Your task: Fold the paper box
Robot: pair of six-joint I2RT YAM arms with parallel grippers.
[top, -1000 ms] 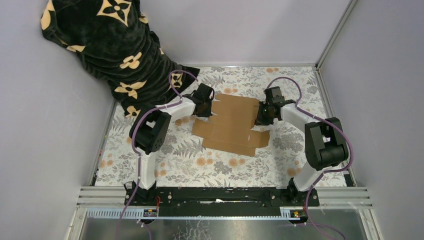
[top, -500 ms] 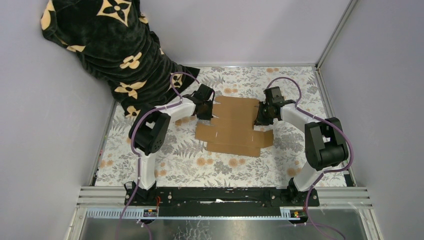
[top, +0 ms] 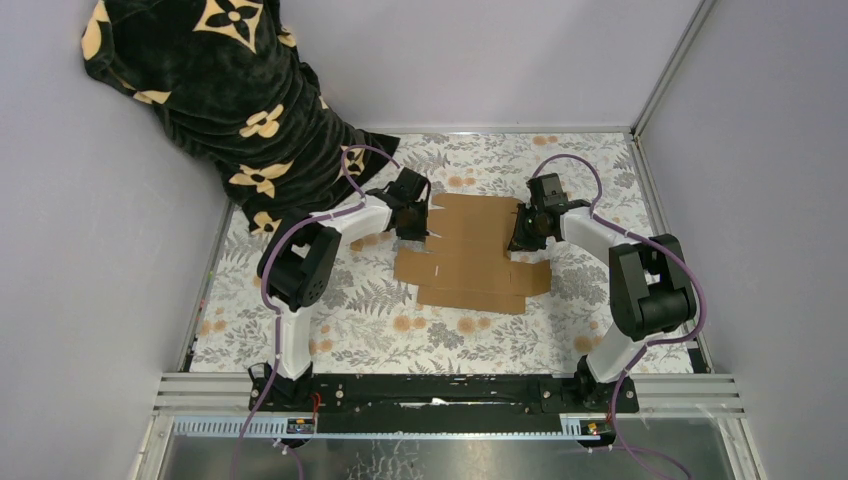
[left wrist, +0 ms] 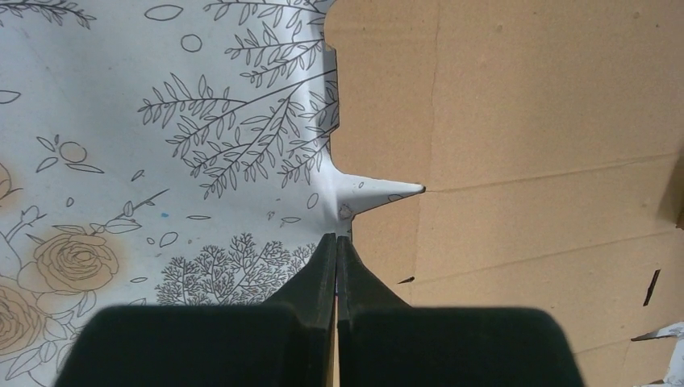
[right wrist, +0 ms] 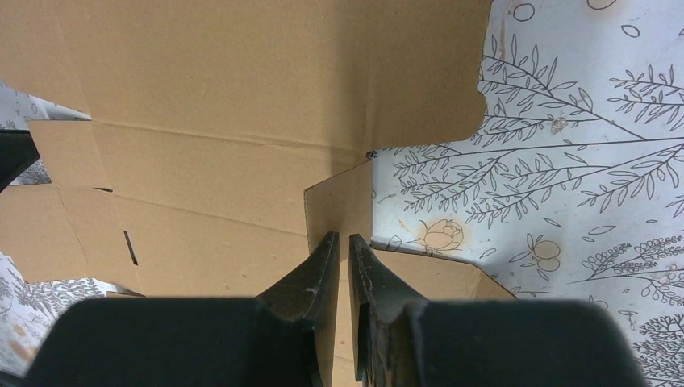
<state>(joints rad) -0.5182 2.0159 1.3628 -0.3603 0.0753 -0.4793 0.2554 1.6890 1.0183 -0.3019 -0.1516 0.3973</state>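
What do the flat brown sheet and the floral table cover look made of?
Paper box: thin brown cardboard, matte, with pressed crease lines and die-cut slits. Table cover: looks like smooth printed vinyl or coated cloth, lying flat; which of the two, the look leaves open.

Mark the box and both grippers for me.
box (top: 470,250), top view, middle panel.
left gripper (left wrist: 335,239), left wrist view, between fingertips.
right gripper (right wrist: 342,239), right wrist view, between fingertips.

L arm (top: 300,265) and R arm (top: 645,285) reach fwd, elbows bent, wrists turned inward. L tool (left wrist: 336,238): fingers fully closed, tips touching. R tool (right wrist: 343,238): fingers near-closed, narrow gap.
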